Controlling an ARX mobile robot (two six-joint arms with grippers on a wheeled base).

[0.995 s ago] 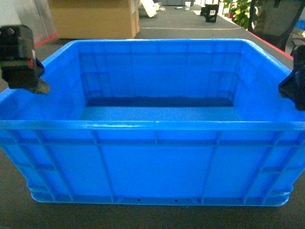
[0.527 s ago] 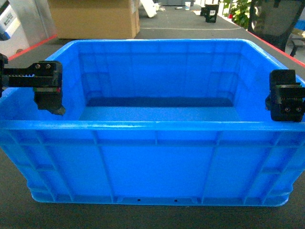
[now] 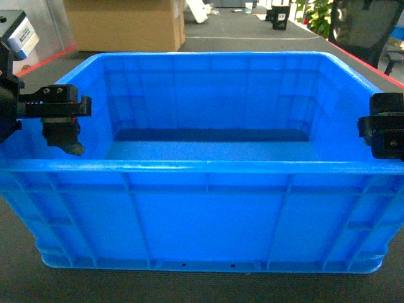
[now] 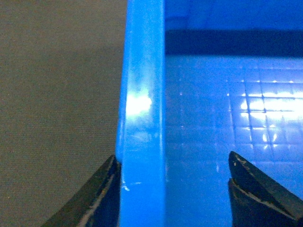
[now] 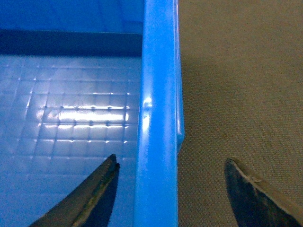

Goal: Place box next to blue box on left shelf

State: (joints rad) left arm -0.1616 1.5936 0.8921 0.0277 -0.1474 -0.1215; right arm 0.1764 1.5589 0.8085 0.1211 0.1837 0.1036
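The box (image 3: 208, 208), a large bright-blue crate with ribbed walls, stands on dark carpet and fills the head view. My left gripper (image 3: 60, 136) is open and straddles the box's left rim (image 4: 142, 109). Its outer finger (image 4: 97, 198) touches the rim's outside, and the inner finger (image 4: 258, 189) hangs free over the floor of the box. My right gripper (image 3: 386, 136) is open astride the right rim (image 5: 158, 109), with one finger (image 5: 87, 198) inside and the other finger (image 5: 255, 194) out over the carpet, both clear of the rim. The left shelf and the other blue box are out of view.
A big cardboard carton (image 3: 126, 25) stands behind the box at the back left. A green plant (image 3: 319, 16) and a dark chair (image 3: 363, 28) are at the back right. Red floor lines (image 3: 363, 60) run along both sides of the carpet.
My left gripper has come down and inward from the upper left to straddle the left rim. The right gripper has turned onto the right rim, then shifted slightly outward. The box has not moved.
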